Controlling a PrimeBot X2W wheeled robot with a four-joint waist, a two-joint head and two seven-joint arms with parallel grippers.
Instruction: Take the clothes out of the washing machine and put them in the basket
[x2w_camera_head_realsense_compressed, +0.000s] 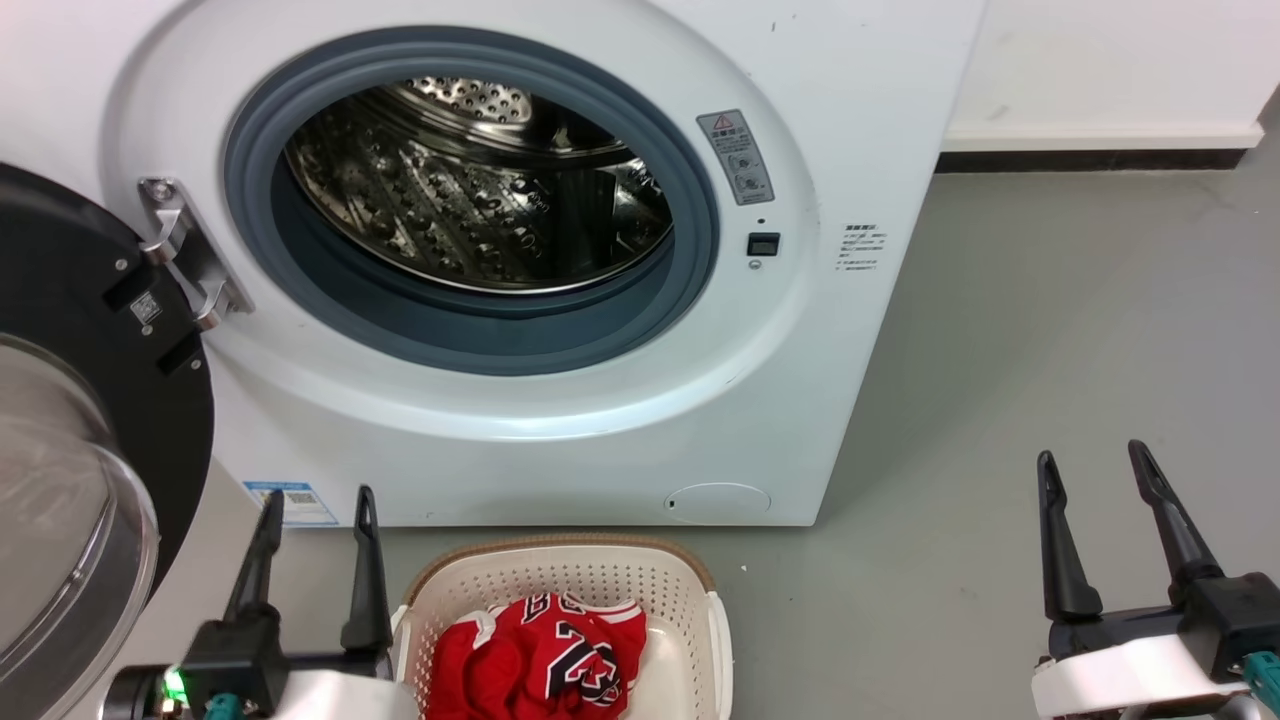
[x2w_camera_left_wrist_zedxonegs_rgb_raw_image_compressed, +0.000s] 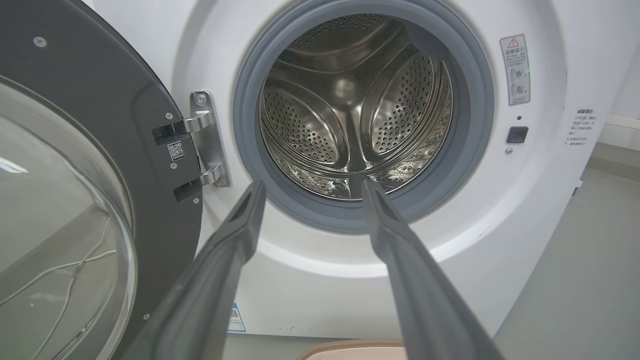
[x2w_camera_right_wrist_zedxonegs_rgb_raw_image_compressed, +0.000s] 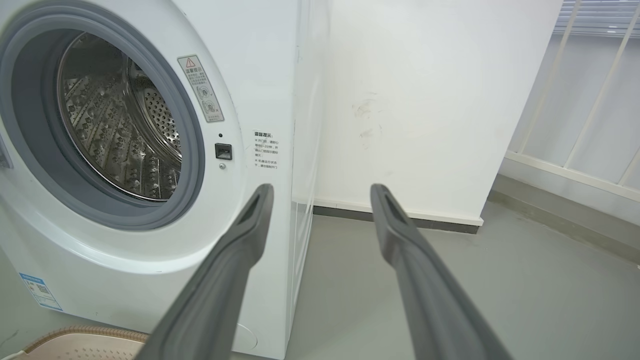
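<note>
The white washing machine (x2w_camera_head_realsense_compressed: 560, 420) stands with its door (x2w_camera_head_realsense_compressed: 70, 420) swung open to the left, and the steel drum (x2w_camera_head_realsense_compressed: 480, 190) holds nothing I can see. The red jersey, the clothes (x2w_camera_head_realsense_compressed: 540, 655), lies crumpled in the cream basket (x2w_camera_head_realsense_compressed: 690, 610) on the floor in front of the machine. My left gripper (x2w_camera_head_realsense_compressed: 320, 500) is open just left of the basket, fingers pointing forward. My right gripper (x2w_camera_head_realsense_compressed: 1093, 455) is open over the floor at the lower right. In the left wrist view the drum (x2w_camera_left_wrist_zedxonegs_rgb_raw_image_compressed: 350, 110) shows beyond the open left gripper (x2w_camera_left_wrist_zedxonegs_rgb_raw_image_compressed: 310, 182). The right gripper (x2w_camera_right_wrist_zedxonegs_rgb_raw_image_compressed: 322, 187) points past the machine's right corner.
The open door's glass bowl (x2w_camera_head_realsense_compressed: 60, 520) juts out at the lower left beside my left arm. Grey floor (x2w_camera_head_realsense_compressed: 1050, 330) stretches right of the machine, bounded by a white wall with a dark skirting (x2w_camera_head_realsense_compressed: 1090, 158). White railings (x2w_camera_right_wrist_zedxonegs_rgb_raw_image_compressed: 590, 90) stand at the far right.
</note>
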